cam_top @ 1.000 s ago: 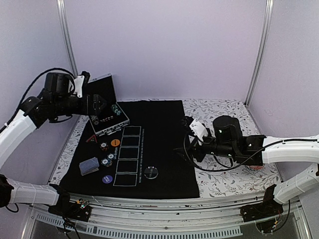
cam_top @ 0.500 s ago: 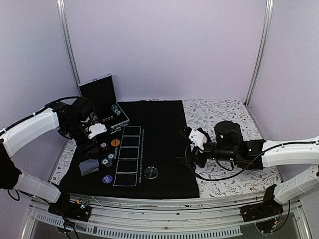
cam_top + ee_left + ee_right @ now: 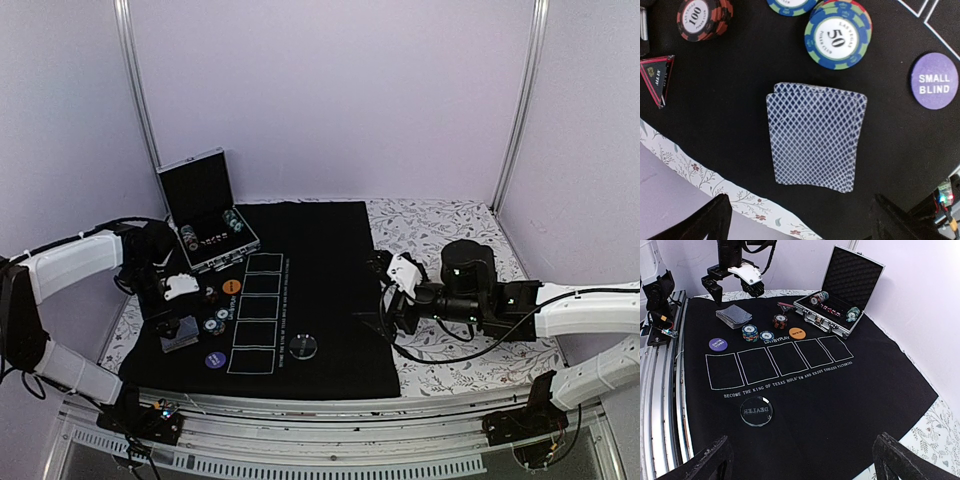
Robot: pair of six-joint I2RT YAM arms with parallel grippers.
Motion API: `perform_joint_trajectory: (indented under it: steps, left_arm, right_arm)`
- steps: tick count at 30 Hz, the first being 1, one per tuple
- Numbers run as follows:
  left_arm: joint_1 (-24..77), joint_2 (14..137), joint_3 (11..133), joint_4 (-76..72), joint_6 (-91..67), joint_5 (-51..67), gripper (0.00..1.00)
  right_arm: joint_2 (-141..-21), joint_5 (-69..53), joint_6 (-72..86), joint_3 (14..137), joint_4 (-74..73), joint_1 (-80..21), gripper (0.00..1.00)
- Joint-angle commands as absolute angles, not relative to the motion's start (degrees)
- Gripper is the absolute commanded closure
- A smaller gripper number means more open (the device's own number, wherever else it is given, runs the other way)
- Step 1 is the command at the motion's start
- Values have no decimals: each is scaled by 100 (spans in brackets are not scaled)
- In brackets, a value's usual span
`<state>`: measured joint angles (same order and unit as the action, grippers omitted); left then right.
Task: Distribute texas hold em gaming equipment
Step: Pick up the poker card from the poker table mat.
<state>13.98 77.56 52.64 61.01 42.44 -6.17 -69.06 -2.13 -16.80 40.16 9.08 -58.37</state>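
Observation:
A deck of cards (image 3: pixel 815 137) with blue lattice backs lies near the left edge of the black mat (image 3: pixel 320 250). My left gripper (image 3: pixel 172 322) hangs open and empty straight above the deck (image 3: pixel 180 336); its fingertips (image 3: pixel 700 222) frame the mat's edge. Around the deck are a red 100 chip (image 3: pixel 704 17), a blue 50 chip stack (image 3: pixel 838 37), a purple Small Blind disc (image 3: pixel 934 80) and a red triangle marker (image 3: pixel 657 77). My right gripper (image 3: pixel 378 318) is open and empty over the mat's right part, facing the clear Dealer disc (image 3: pixel 756 411).
An open silver case (image 3: pixel 210 225) holding more chips stands at the mat's back left corner. An orange disc (image 3: pixel 231 286) lies by the row of white card boxes (image 3: pixel 780 360). A floral cloth (image 3: pixel 450 370) covers the table round the mat.
My left arm has swung down from beside the case to just above the deck. My right arm has drawn back a little to the right.

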Motion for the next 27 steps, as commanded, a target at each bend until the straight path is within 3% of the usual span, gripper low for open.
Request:
perform_joint_trajectory:
  steps: [1, 27]
  left_arm:
    - [1247, 7866, 5062, 5797, 4807, -691, 2]
    - [1086, 8756, 4753, 5293, 4846, -384, 2]
  right_arm:
    - [-6772, -284, -1687, 3945, 967, -5823, 1]
    - [-6838, -466, -1754, 3979, 800, -5818, 1]
